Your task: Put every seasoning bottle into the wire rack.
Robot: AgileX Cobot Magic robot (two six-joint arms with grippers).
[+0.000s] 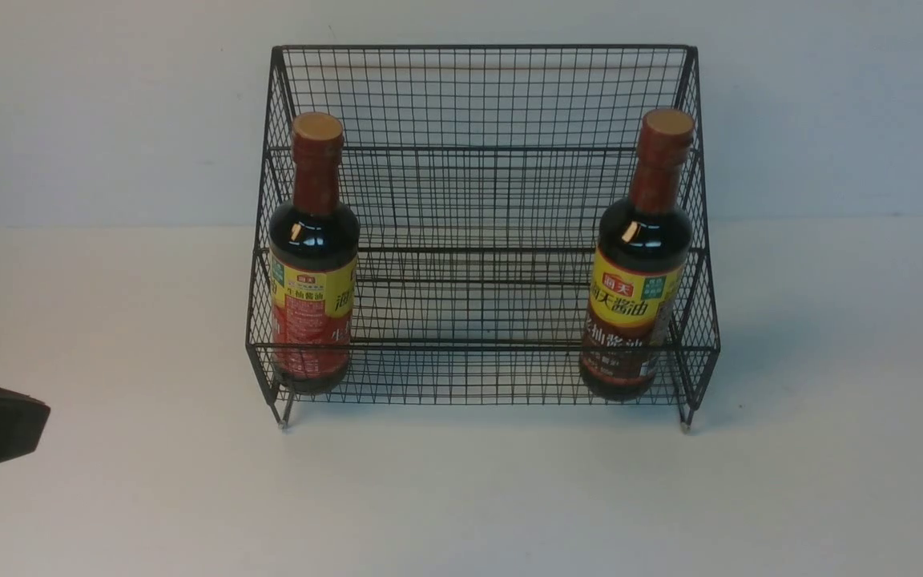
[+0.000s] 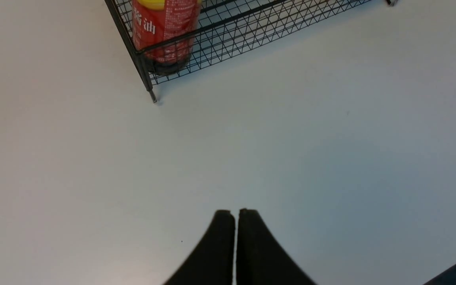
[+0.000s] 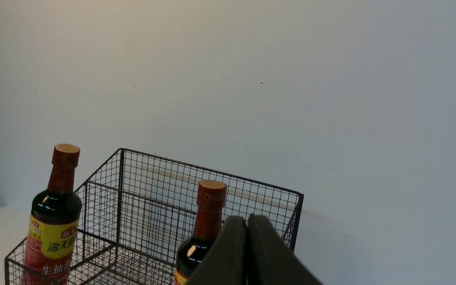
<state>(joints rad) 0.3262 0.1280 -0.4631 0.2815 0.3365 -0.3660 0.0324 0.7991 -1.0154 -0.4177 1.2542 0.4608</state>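
White table: left hand clenched, empty; right hand clenched too (jaws pressed together), holding nothing.

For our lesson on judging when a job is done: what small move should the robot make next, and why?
Probably just draw both arms back to rest. The left bottle and the right bottle already stand upright in the front tier of the wire rack. The left gripper and right gripper are shut and hold nothing, so nothing seems left to place.
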